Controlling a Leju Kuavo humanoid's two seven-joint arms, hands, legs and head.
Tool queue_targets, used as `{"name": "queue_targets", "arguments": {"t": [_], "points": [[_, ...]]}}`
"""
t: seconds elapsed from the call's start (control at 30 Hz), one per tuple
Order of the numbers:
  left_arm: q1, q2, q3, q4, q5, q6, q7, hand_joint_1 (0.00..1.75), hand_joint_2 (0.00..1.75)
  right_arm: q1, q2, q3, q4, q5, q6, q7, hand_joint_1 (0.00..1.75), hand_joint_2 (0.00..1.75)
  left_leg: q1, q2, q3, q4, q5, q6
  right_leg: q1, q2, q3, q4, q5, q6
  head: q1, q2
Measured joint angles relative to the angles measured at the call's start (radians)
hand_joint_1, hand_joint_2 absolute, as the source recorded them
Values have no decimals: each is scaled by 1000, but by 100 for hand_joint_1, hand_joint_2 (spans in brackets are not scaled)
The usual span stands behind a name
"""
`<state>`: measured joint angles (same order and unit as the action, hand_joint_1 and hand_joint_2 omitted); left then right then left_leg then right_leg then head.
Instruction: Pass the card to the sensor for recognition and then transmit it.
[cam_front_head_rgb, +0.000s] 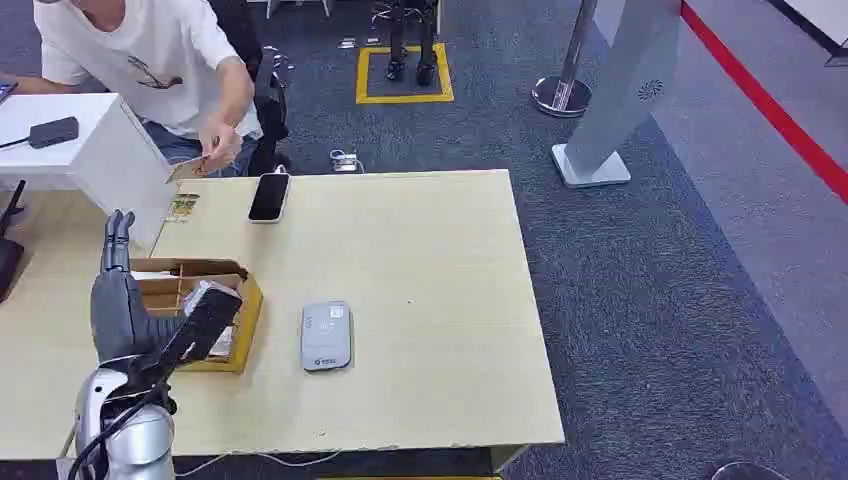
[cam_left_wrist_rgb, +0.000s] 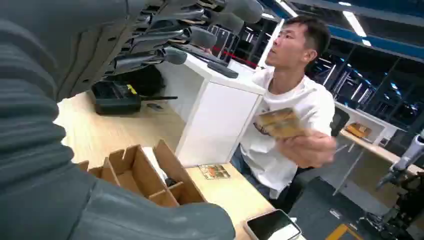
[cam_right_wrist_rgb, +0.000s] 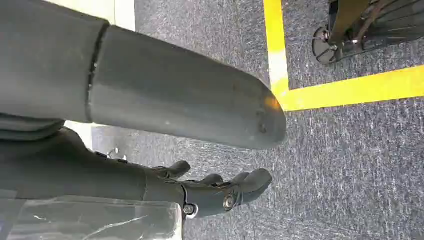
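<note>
Across the table, a person (cam_front_head_rgb: 160, 60) holds the card (cam_front_head_rgb: 188, 168), apparently offering it to the raised, empty, spread left hand (cam_front_head_rgb: 118, 262).

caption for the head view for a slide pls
Left hand raised, holding nothing, above the cardboard box; seated person holds a card beyond the table.

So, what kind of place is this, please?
Probably an indoor robot test or demo area in an office-like hall: grey carpet floor with a yellow taped square, a wooden table carrying a card reader and smartphone, and a person seated opposite holding a card.
</note>
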<state>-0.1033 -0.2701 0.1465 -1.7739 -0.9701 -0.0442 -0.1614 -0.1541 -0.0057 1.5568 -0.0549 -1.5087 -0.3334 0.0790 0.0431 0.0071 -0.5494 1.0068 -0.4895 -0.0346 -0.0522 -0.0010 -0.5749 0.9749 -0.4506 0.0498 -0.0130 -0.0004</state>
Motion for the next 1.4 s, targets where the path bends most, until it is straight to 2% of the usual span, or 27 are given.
{"name": "queue_targets", "arguments": {"t": [0.17,0.23,0.27,0.37,0.5,0.57,0.67,0.73,0.87,1.0,1.2,1.4], "points": [[10,3,0,-8,-15,12,8,0,175,0,0,0,0,2,1,0,0,0,0,0,0,0,0,0,0,0,0,0,0,0,0,0],[20,9,-8,-11,-135,32,68,0,175,1,0,0,0,9,1,0,0,0,0,0,0,0,0,0,0,0,0,0,0,0,0,0],[23,14,-17,-11,-235,45,111,0,175,1,0,0,0,11,1,1,0,0,0,0,0,0,0,0,0,0,0,0,0,0,1,0],[21,34,-35,-8,-419,47,176,0,175,0,0,0,0,27,1,5,0,0,0,0,0,0,0,0,0,0,0,0,0,0,0,0],[-9,70,-42,8,-521,34,219,0,175,0,0,0,0,42,1,10,0,0,0,0,1,0,0,0,0,0,0,0,0,0,0,0],[-24,94,-50,21,-572,13,250,0,175,-1,0,0,0,47,2,9,0,0,0,0,1,0,0,0,0,0,0,0,0,0,1,0],[-83,179,-91,67,-575,-48,345,0,175,-1,0,0,0,65,8,8,0,0,0,0,1,0,1,-1,0,0,-1,0,0,-1,0,0],[-139,239,-125,109,-575,-76,387,0,175,-1,0,0,0,77,11,8,0,0,0,0,0,0,2,-1,0,0,-1,1,1,-2,0,0],[-233,321,-190,193,-575,-104,401,0,175,-2,0,0,-1,91,18,12,0,0,0,1,0,0,2,-1,0,1,-1,1,3,-2,1,0],[-287,352,-235,250,-575,-107,404,0,175,-1,0,0,-1,100,21,13,0,0,0,1,0,0,2,-1,0,1,-1,1,3,-2,0,0],[-322,369,-272,299,-575,-106,405,0,175,-1,1,0,-1,109,21,16,0,0,0,1,0,0,2,-1,0,1,-2,1,3,-2,0,0],[-342,365,-280,330,-575,-102,382,0,175,-1,2,0,0,116,25,18,0,0,0,1,0,0,2,-1,0,1,-2,1,3,-2,0,0]]}}
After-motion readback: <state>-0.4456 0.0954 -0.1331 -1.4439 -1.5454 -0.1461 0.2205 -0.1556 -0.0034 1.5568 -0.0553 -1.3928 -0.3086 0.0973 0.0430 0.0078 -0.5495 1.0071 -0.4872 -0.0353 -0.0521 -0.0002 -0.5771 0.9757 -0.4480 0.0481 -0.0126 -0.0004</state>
